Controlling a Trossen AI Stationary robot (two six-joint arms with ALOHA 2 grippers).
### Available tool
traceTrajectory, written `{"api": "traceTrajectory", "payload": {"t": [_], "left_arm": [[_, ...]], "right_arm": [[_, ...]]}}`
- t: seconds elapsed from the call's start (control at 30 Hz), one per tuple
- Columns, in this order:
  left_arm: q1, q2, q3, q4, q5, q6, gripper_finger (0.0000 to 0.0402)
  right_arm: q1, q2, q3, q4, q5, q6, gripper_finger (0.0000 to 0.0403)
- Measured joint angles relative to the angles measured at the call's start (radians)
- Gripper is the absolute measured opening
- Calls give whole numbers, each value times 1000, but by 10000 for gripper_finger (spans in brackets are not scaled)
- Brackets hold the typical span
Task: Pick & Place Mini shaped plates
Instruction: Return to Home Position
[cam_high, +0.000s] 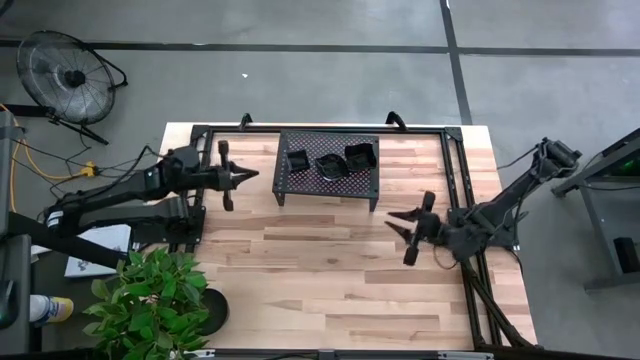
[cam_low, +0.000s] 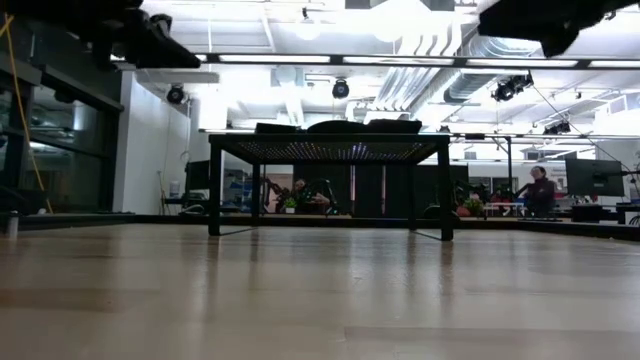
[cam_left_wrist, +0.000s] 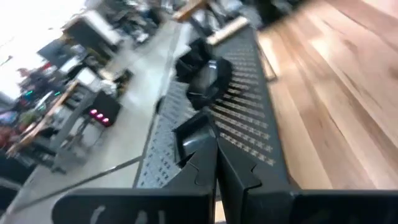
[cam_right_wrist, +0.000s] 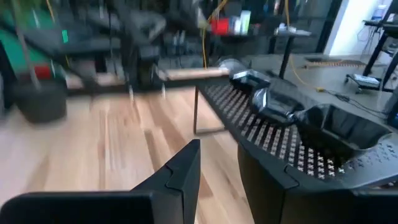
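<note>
Seen from above: three stacks of plates (cam_high: 330, 166) side by side atop the rack (cam_high: 300, 192), at the far middle of the table (cam_high: 330, 280). Left gripper (cam_high: 250, 174) just left of the rack and aimed at it, jaws clenched together on nothing. Right gripper (cam_high: 392, 224) near the rack's right front corner, over bare wood, jaws released and empty. Caught only by the overhead camera: a fan (cam_high: 70, 72) off the table's left side. From table height: plates as dark humps above the rack top, and a person (cam_low: 540, 190) in the room behind. From the wrists: glossy dishes up close, viewed lengthwise along the rack on the left, from its front corner on the right.
</note>
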Motion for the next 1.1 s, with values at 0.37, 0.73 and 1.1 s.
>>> {"api": "traceTrajectory", "payload": {"t": [0.37, 0.73, 1.1], "left_arm": [[8, -49, -76, 214, 14, -111, 0], [287, 14, -79, 275, 321, -198, 0], [293, -198, -455, 597, 282, -330, 0]], "right_arm": [[-158, -472, -258, 164, -186, -186, 103], [-438, -847, -273, -219, -569, -131, 103], [-454, -870, -455, -84, -557, -153, 103]]}}
